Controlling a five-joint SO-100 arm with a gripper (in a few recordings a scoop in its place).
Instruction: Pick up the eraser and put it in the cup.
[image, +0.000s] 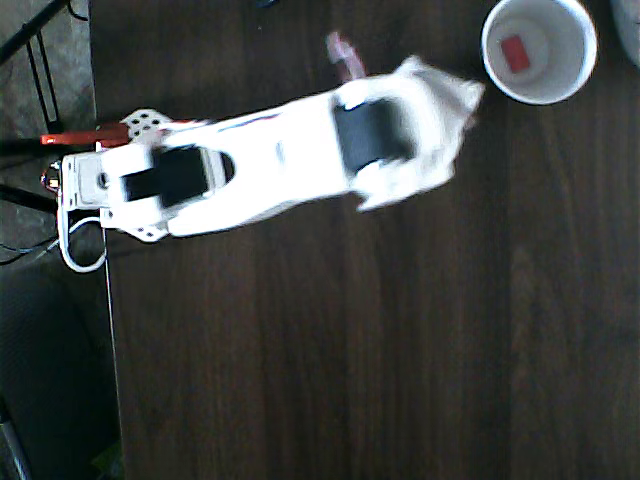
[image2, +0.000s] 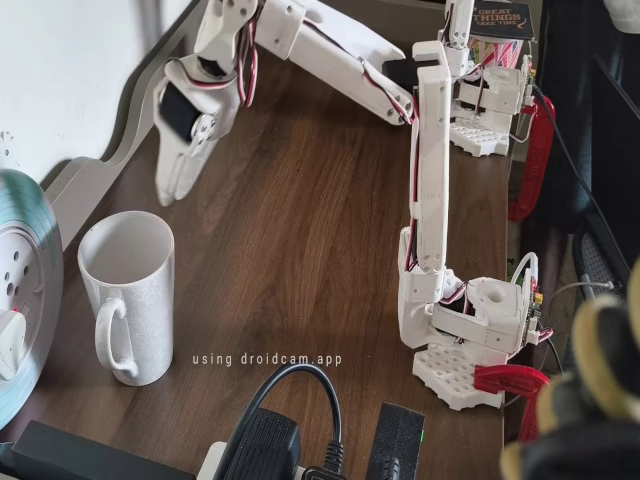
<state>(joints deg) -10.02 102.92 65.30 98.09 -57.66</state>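
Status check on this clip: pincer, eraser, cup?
Pincer above the table beside the cup, nothing held; open or shut unclear. Eraser lies inside the cup. Nothing in the way.

White arm stretched out, gripper (image2: 178, 175) pointing down, fingers together, nothing held.

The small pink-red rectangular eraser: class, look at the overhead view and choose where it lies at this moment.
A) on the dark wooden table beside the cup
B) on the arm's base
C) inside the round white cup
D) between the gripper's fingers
C: in the overhead view the small pink-red rectangular eraser lies on the pale bottom inside the round white cup, while the white gripper is beside the cup's rim, blurred, with nothing seen in it.
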